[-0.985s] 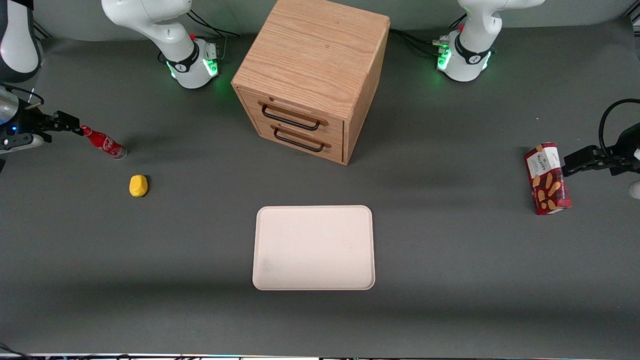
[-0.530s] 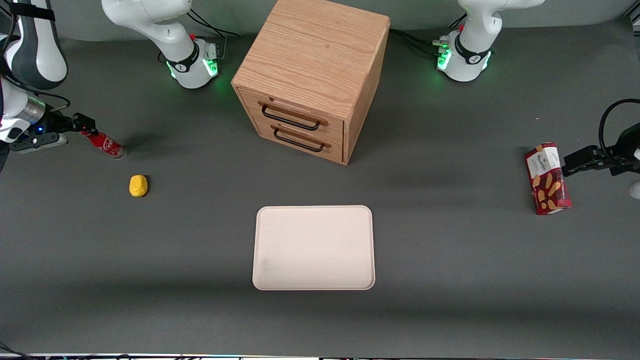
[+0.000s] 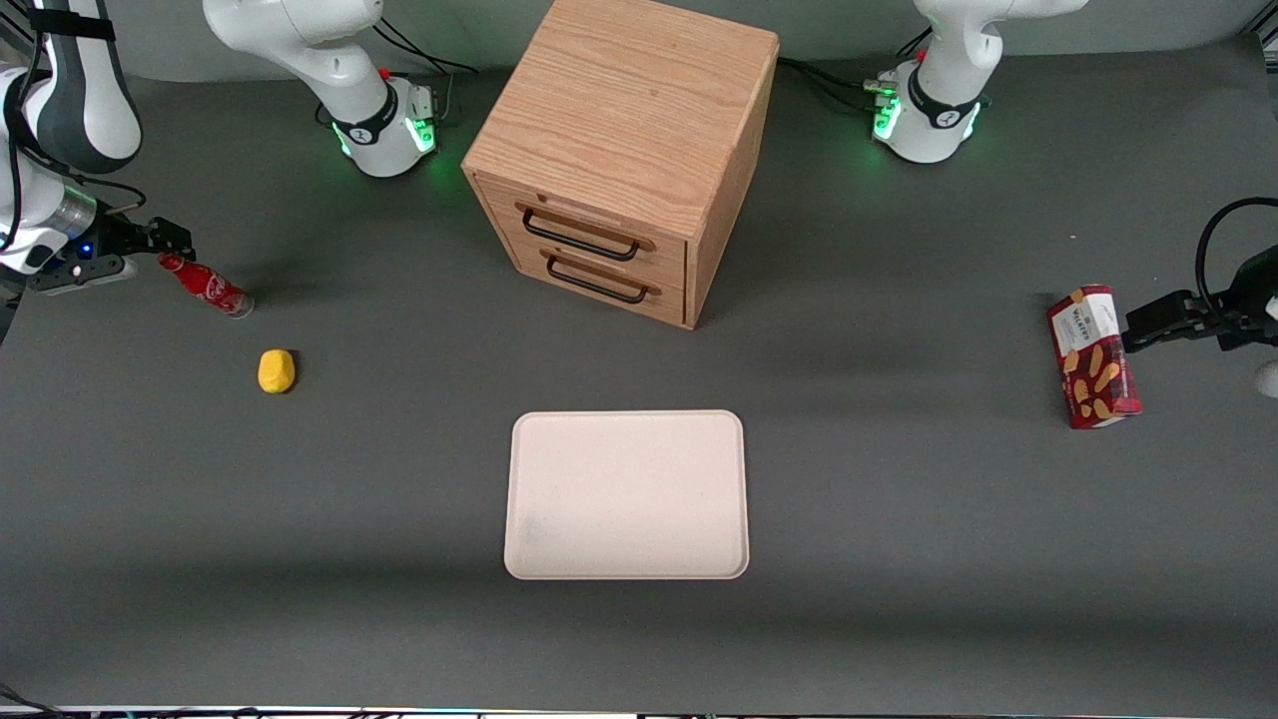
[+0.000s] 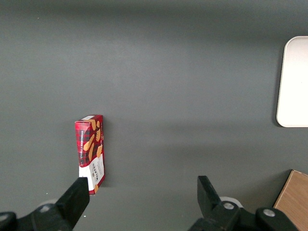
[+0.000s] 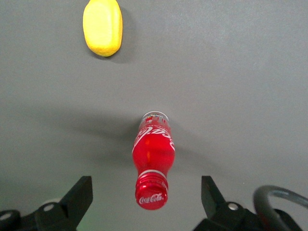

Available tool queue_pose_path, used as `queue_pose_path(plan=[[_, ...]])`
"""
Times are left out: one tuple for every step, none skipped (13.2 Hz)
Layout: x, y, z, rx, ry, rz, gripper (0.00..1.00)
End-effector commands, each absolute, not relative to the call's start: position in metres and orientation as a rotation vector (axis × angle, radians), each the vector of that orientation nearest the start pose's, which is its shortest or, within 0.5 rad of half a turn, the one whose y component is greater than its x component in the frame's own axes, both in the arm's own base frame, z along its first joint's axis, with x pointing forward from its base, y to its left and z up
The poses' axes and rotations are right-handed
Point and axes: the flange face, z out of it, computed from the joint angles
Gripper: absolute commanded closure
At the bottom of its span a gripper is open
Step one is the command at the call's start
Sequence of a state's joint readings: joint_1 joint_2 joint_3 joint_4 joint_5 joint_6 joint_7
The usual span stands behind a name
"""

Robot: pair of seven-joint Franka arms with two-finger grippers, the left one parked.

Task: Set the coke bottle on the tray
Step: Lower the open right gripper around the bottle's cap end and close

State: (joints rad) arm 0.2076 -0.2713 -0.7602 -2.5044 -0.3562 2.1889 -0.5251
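Note:
The coke bottle [image 3: 207, 286] is small and red with a red cap, and stands on the grey table toward the working arm's end. In the right wrist view the coke bottle [image 5: 154, 151] is seen from above, cap toward the camera. My right gripper [image 3: 178, 240] is open and hovers just above the cap. In the right wrist view the gripper [image 5: 146, 183] has its two fingers wide apart on either side of the cap, touching nothing. The pale cream tray [image 3: 626, 494] lies flat and bare in front of the drawer cabinet, nearer the front camera, and its edge shows in the left wrist view [image 4: 293, 82].
A small yellow object [image 3: 277, 370] lies near the bottle, nearer the front camera, and also shows in the right wrist view [image 5: 102, 26]. A wooden drawer cabinet [image 3: 624, 150] stands mid-table. A red biscuit box [image 3: 1093, 357] lies toward the parked arm's end.
My right gripper has moved in from the table's end toward the bottle and now sits over its cap. The bottle has not moved.

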Motion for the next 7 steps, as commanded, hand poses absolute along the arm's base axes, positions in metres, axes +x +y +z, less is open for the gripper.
queue_pose_path(plan=[[0.359,-0.237,0.343,-3.151,-0.389,0.154,0.0],[0.356,-0.234,0.337,-3.145,-0.392,0.152,0.0],[0.354,-0.234,0.334,-3.145,-0.395,0.141,0.0],[0.35,-0.239,0.329,-3.152,-0.389,0.145,0.0],[0.348,-0.241,0.327,-3.163,-0.402,0.144,0.0],[0.348,-0.242,0.326,-3.167,-0.409,0.143,0.0],[0.348,-0.242,0.325,-3.167,-0.407,0.145,0.0]])
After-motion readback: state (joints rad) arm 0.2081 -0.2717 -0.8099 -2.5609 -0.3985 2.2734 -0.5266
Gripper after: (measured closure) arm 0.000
